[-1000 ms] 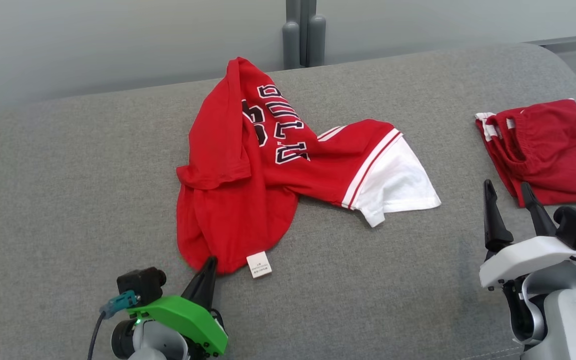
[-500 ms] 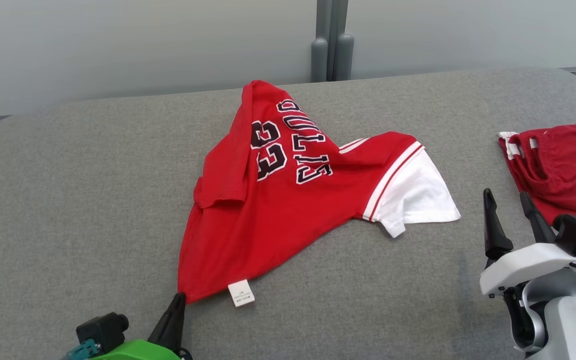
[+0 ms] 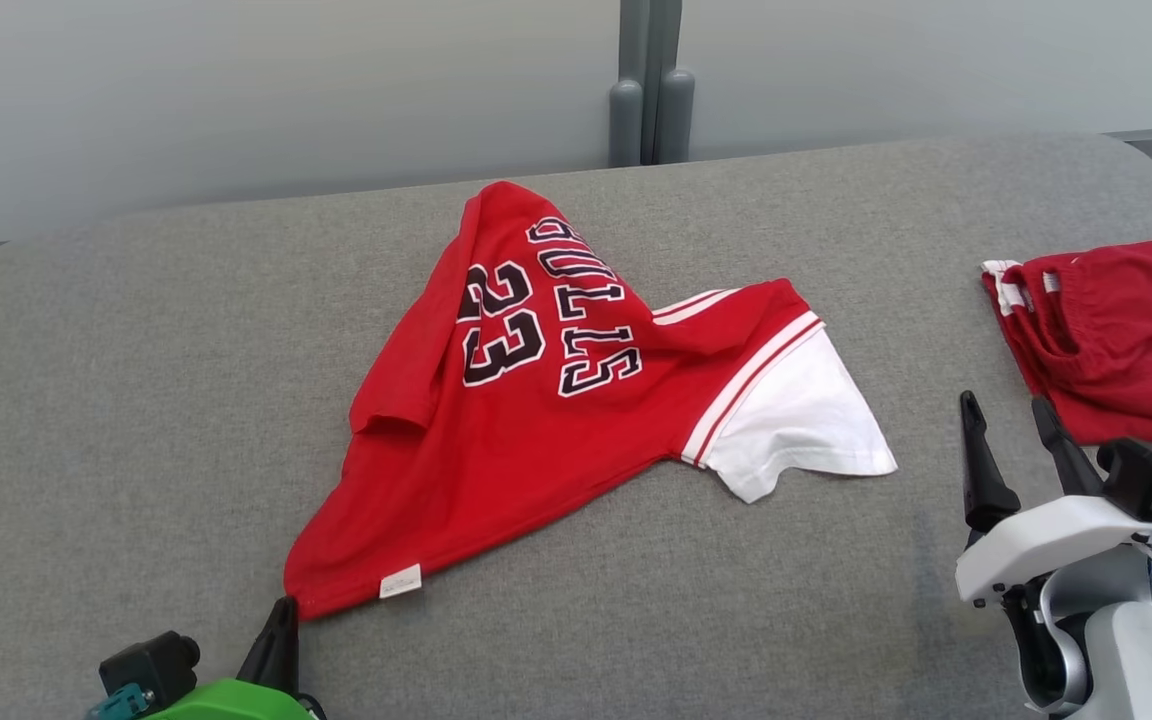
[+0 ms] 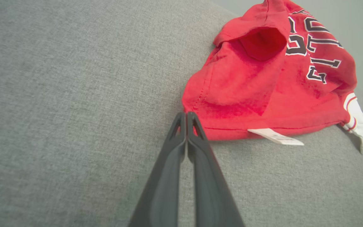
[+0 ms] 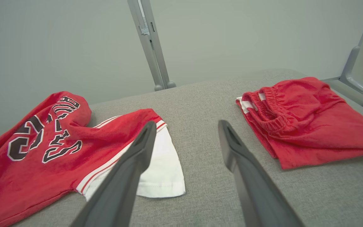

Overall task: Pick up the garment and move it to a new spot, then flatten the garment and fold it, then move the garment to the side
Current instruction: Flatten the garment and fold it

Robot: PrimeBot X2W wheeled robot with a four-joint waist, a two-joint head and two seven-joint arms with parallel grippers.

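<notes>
Left hand (image 3: 284, 602) clamped on jersey (image 3: 536, 420) hem corner, at jersey's 7 o'clock. Right hand (image 3: 1002, 400) fingers apart; folded shorts (image 3: 1116, 330) at its 1 o'clock.

A grey upholstered surface (image 3: 136, 400) carries two garments: a rumpled red basketball jersey (image 3: 496, 440) numbered 23, its white sleeve (image 3: 796, 420) spread toward the right and a white label (image 3: 400, 582) at its near hem, and, well apart near the right edge, folded red shorts (image 3: 1106, 340).
</notes>
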